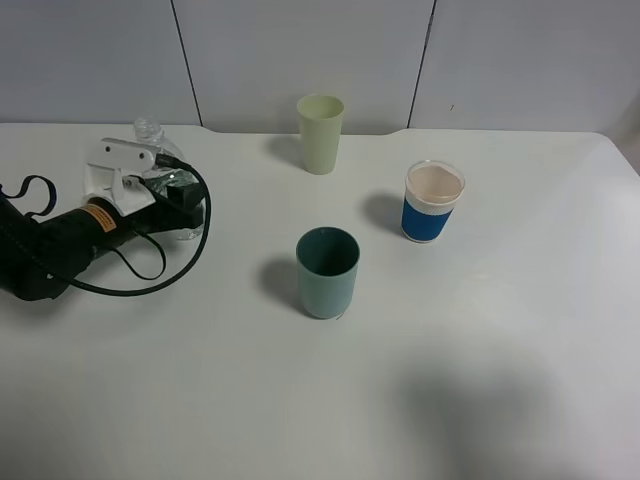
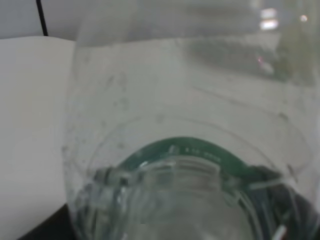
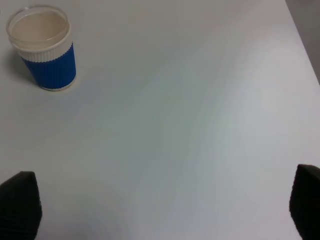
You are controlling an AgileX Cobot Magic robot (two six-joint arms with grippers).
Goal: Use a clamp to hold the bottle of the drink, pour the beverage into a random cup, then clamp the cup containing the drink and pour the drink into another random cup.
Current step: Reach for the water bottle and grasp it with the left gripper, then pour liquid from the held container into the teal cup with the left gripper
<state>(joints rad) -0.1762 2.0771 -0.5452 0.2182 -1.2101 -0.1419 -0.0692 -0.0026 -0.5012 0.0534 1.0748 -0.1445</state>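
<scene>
where left claw (image 1: 172, 196) clamps, bottle (image 2: 175, 125) stands.

Bright, even overhead light; white table (image 1: 520, 300) nearly washed out. Soft shadow falls left of teal cup (image 1: 327, 272); broad faint shadow lower right. Left wrist: bottle (image 2: 175, 150) too close, blurred, glare specks on plastic. Right wrist: fingers (image 3: 19, 202) dark, unfocused.

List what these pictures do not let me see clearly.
- Bottle level: exterior high, left gripper covers it; left wrist, too near, blurred.
- Left jaws' grip: left wrist, bottle fills the picture.
- Right gripper: outside exterior high; right wrist's edge cuts its fingertips.
- Teal cup: exterior high, inside too dark to show clear liquid.
</scene>
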